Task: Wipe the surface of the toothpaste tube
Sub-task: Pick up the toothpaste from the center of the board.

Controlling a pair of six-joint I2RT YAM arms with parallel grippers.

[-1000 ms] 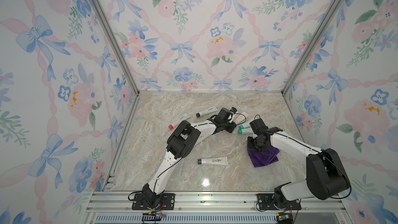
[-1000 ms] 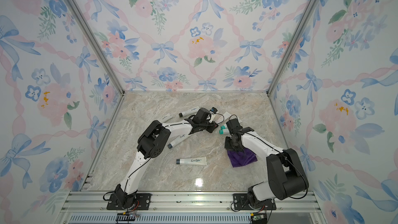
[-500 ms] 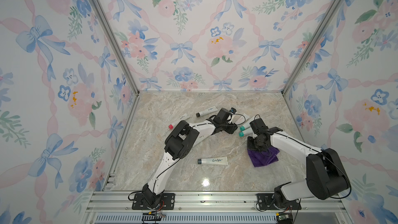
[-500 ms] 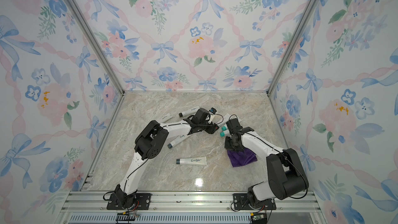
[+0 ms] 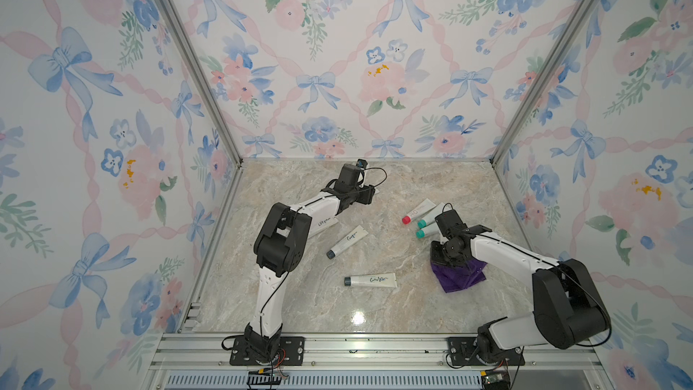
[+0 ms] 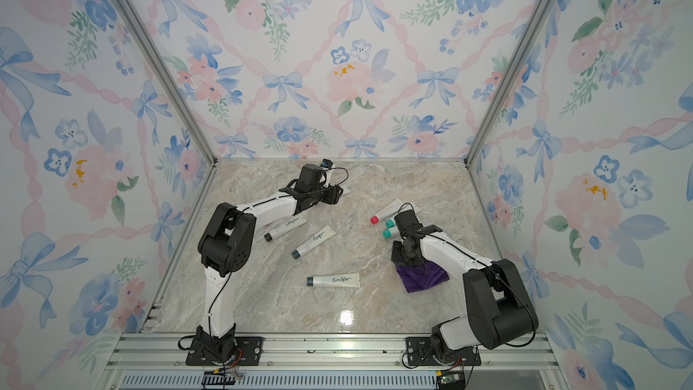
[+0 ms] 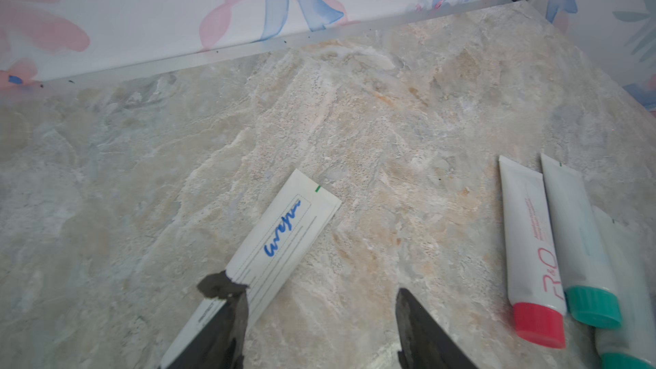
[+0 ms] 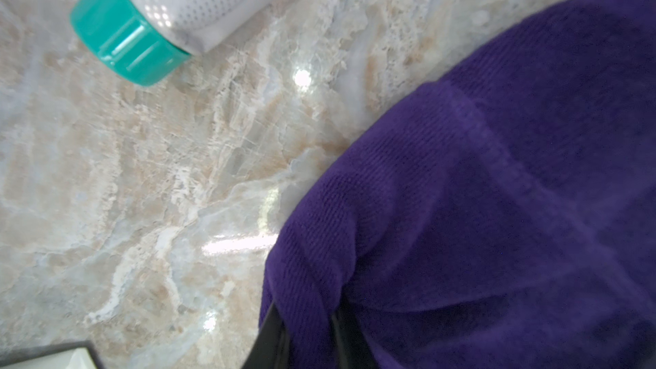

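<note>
I'm seeing marble tabletop (image 5: 311,313) gleaming, floral walls (image 5: 337,69) enclosing it. Near: right gripper (image 8: 304,308) pinching purple cloth (image 8: 497,189). Farther back: left gripper (image 7: 312,285) jaws standing apart, white toothpaste tube (image 7: 284,239) (blue scribble) lying flat by one finger.

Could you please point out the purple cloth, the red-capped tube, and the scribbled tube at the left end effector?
purple cloth (image 8: 497,172): right wrist view, its ribbed middle.
red-capped tube (image 7: 527,228): left wrist view, its white body.
scribbled tube (image 7: 283,230): left wrist view, the blue scribble.
</note>
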